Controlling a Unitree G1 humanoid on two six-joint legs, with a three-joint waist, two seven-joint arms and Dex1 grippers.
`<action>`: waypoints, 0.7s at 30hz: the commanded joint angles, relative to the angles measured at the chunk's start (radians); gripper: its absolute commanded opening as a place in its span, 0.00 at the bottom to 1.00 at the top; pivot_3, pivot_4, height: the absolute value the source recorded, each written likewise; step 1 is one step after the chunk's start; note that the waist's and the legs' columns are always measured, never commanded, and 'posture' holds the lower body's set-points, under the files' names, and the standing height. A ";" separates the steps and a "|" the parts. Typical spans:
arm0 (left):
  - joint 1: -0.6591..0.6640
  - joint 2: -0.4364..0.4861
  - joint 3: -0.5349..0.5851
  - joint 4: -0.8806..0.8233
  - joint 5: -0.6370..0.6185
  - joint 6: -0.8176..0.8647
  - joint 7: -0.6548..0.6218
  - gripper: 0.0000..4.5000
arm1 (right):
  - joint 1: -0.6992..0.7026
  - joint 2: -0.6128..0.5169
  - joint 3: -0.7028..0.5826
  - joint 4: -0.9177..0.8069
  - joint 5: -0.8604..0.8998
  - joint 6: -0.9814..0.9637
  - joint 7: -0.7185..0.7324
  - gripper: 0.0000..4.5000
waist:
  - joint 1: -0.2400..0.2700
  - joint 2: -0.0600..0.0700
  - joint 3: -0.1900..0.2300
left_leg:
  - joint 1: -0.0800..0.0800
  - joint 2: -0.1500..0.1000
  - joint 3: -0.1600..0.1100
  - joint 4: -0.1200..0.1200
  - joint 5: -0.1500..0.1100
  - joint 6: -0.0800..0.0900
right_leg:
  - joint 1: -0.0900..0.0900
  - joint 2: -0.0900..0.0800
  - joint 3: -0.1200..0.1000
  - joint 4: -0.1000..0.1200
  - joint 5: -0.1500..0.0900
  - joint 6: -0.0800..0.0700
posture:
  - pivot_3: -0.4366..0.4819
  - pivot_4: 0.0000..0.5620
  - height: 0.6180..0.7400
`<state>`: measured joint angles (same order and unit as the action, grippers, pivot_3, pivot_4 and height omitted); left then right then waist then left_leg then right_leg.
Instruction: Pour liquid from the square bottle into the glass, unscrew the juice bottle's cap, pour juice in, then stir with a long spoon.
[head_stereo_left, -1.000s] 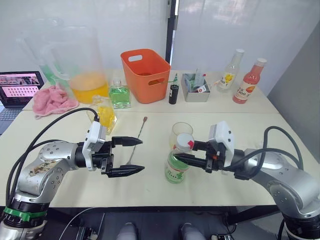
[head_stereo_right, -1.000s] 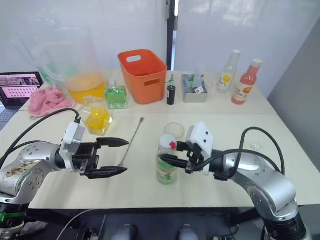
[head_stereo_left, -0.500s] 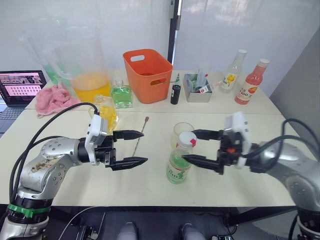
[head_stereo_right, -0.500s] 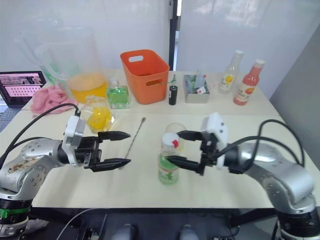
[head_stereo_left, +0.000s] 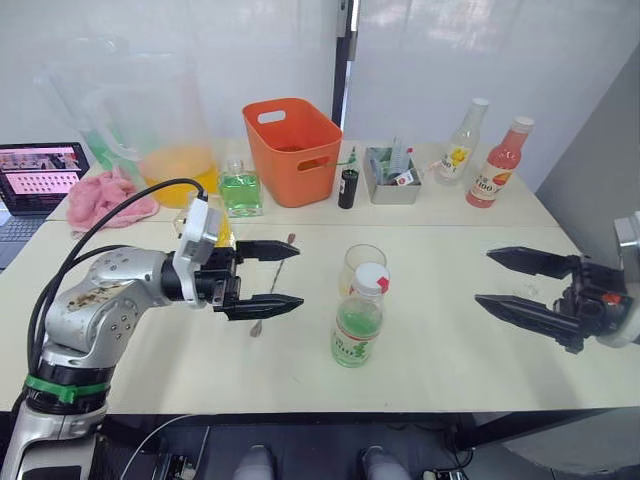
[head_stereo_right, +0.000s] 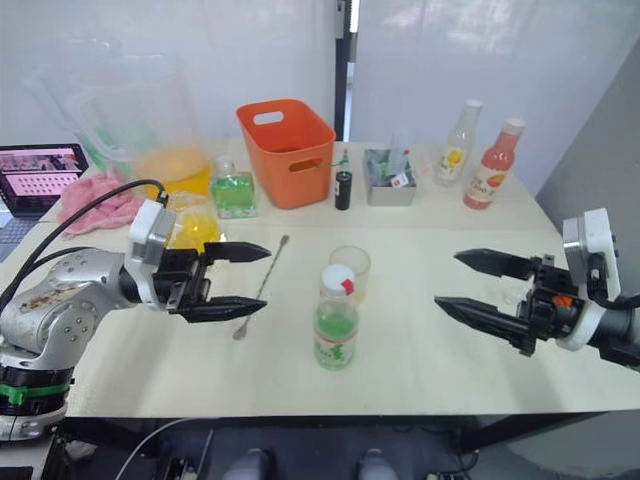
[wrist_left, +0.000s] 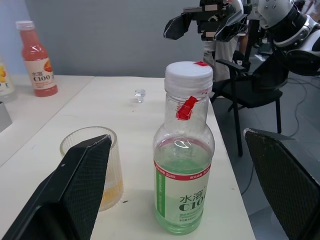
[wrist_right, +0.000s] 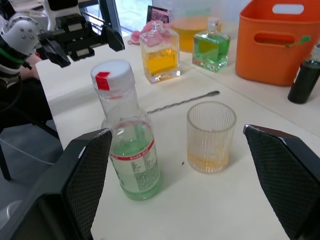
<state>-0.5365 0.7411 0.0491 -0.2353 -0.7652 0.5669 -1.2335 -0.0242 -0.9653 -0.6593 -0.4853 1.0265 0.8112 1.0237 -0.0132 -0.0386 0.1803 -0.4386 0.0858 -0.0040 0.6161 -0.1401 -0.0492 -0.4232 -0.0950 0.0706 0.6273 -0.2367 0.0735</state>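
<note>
Your juice bottle (head_stereo_left: 358, 316) stands upright on the worktop (head_stereo_left: 440, 350), cap (head_stereo_left: 370, 277) on, just in front of the glass (head_stereo_left: 362, 265), which holds a little amber liquid. The spoon (head_stereo_left: 271, 282) lies flat to the bottle's left, under your left claw (head_stereo_left: 270, 277). The yellow square bottle (wrist_right: 160, 56) stands back by the worktop's seam.

Both claws hang empty with fingers spread wide. The right claw (head_stereo_left: 520, 283) is well apart from the bottle, out toward the worktop's right edge; the left claw hovers nearer, on the bottle's other side.

Judging by the amber in the glass, the first pour looks done, so uncapping seems next. Watch these:

- The bottle is tall, narrow and partly full. If you bump it high with one finger while closing in, it may tip into the glass right behind it.
- If you twist the cap without the other claw holding the body firmly, the whole bottle may just spin.
- If the left claw drops low, it may knock the spoon.
</note>
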 joint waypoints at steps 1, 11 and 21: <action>-0.047 -0.004 -0.074 0.000 0.053 0.004 -0.015 1.00 | 0.048 0.016 -0.063 -0.071 0.030 -0.016 -0.012 0.99 | 0.001 0.000 0.000 | 0.000 0.000 0.000 0.000 0.000 0.000 | 0.000 0.000 0.000 0.000 0.000 0.000 | 0.48 0.27 0.99; -0.133 -0.171 -0.212 0.070 0.179 -0.075 0.007 1.00 | 0.136 0.077 -0.078 -0.174 0.088 -0.018 -0.136 0.99 | 0.002 0.000 0.000 | -0.001 -0.001 -0.001 0.002 0.000 0.000 | 0.001 0.000 0.001 0.000 0.000 0.001 | 0.48 0.27 0.99; -0.187 -0.293 -0.272 0.151 0.257 -0.097 0.025 1.00 | 0.144 0.074 -0.072 -0.178 0.092 -0.046 -0.198 0.99 | 0.002 0.000 0.000 | -0.001 -0.001 -0.002 0.004 0.000 0.000 | 0.002 0.000 0.001 0.000 0.000 0.002 | 0.48 0.27 0.99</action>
<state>-0.6982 0.4535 -0.2210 -0.0726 -0.5103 0.4846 -1.2089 0.1245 -0.8885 -0.7082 -0.6406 1.1123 0.7916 0.8346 -0.0117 -0.0389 0.1803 -0.4396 0.0845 -0.0061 0.6202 -0.1400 -0.0491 -0.4209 -0.0946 0.0716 0.6272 -0.2364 0.0751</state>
